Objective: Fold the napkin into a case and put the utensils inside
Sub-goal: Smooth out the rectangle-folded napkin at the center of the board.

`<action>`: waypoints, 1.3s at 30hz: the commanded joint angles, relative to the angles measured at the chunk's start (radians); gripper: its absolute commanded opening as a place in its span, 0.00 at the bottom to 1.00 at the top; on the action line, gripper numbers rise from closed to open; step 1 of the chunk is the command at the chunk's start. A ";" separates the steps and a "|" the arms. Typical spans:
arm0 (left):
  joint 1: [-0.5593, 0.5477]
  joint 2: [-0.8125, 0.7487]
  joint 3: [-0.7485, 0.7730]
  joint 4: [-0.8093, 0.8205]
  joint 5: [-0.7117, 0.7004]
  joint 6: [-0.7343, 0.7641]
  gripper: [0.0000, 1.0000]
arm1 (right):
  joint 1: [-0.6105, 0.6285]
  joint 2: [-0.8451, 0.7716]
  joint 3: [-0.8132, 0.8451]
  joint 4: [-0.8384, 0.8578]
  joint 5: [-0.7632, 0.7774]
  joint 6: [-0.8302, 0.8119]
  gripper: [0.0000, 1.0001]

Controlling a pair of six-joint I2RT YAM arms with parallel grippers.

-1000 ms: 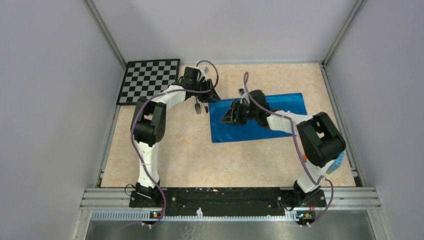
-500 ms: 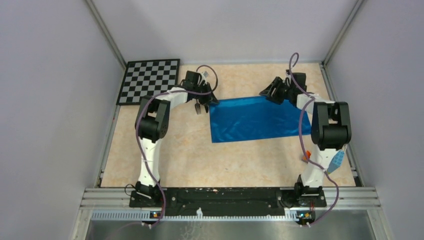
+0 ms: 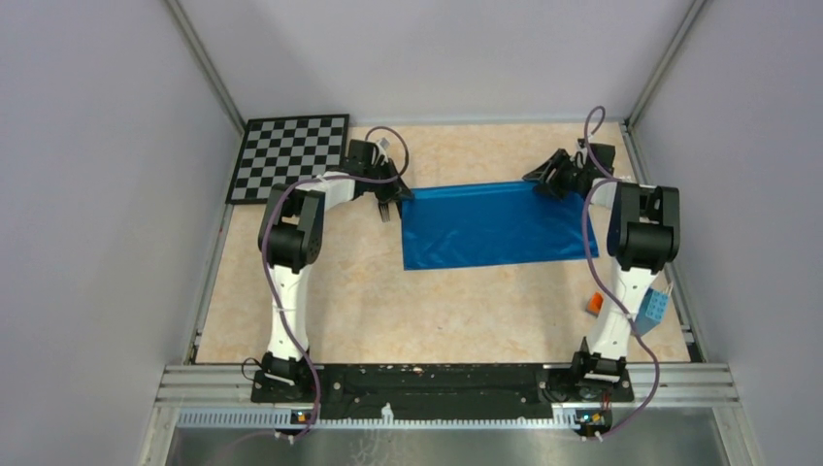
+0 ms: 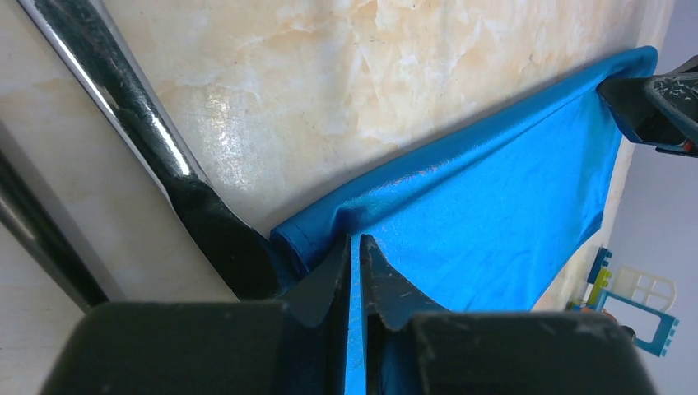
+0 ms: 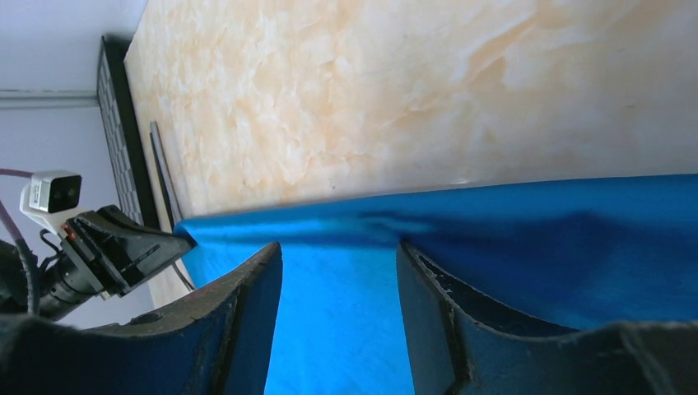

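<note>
Left fingers (image 4: 323, 284) pinch the far-left corner of the napkin (image 3: 485, 225); right fingers (image 5: 247, 329) gape over its far edge. We judge it light, limp, slippery: grip corners.

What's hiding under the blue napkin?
The napkin lies on the marbled table and looks smooth from above. Anything beneath is covered; a utensil ends at its corner beside the left tool.

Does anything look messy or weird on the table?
A little. The napkin lies slightly crooked, its far left corner puckered at the left gripper. An orange bit and a pale blue plastic piece sit stray near the table's right edge.
</note>
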 commanded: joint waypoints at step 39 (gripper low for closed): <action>0.005 -0.035 0.134 -0.131 0.161 0.058 0.35 | 0.150 -0.158 0.017 0.075 -0.034 0.049 0.56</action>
